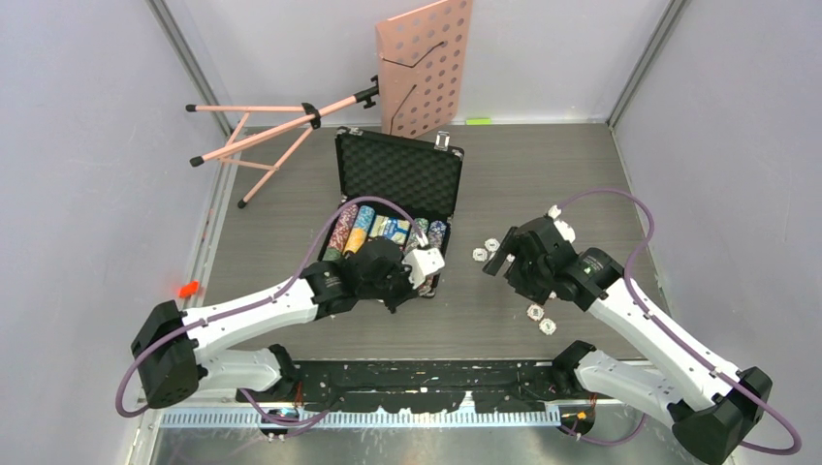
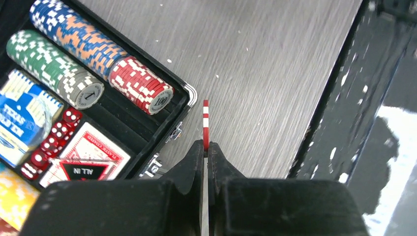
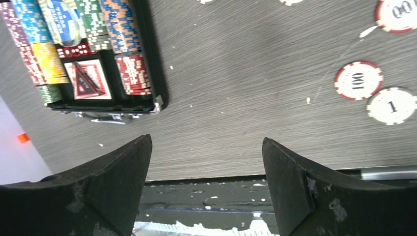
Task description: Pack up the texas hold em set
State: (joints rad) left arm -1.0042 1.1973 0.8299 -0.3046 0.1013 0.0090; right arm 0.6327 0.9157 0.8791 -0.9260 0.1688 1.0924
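Observation:
The black case point(image 1: 398, 172) lies open at mid-table with its foam lid up. It holds rows of striped chips point(image 1: 361, 230). My left gripper point(image 1: 415, 274) hovers by the case's front right corner point(image 2: 190, 96). It is shut on a red-and-white chip point(image 2: 206, 123), held edge-on over the table just outside the case. The left wrist view shows a red chip row point(image 2: 141, 85), red dice point(image 2: 53, 138) and a card deck point(image 2: 84, 158) in the case. My right gripper point(image 3: 206, 147) is open and empty above the table, right of the case point(image 3: 156, 73). Loose chips lie near it: a red one point(image 3: 358, 80) and a white one point(image 3: 392, 105).
Two more loose chips point(image 1: 482, 252) lie right of the case, and two point(image 1: 541, 319) sit nearer the table's front edge point(image 3: 236, 178). The pink music stand point(image 1: 424, 68) leans against the back wall, its tripod point(image 1: 254, 136) lying at the back left. An orange tag point(image 1: 188, 288) sits at the left.

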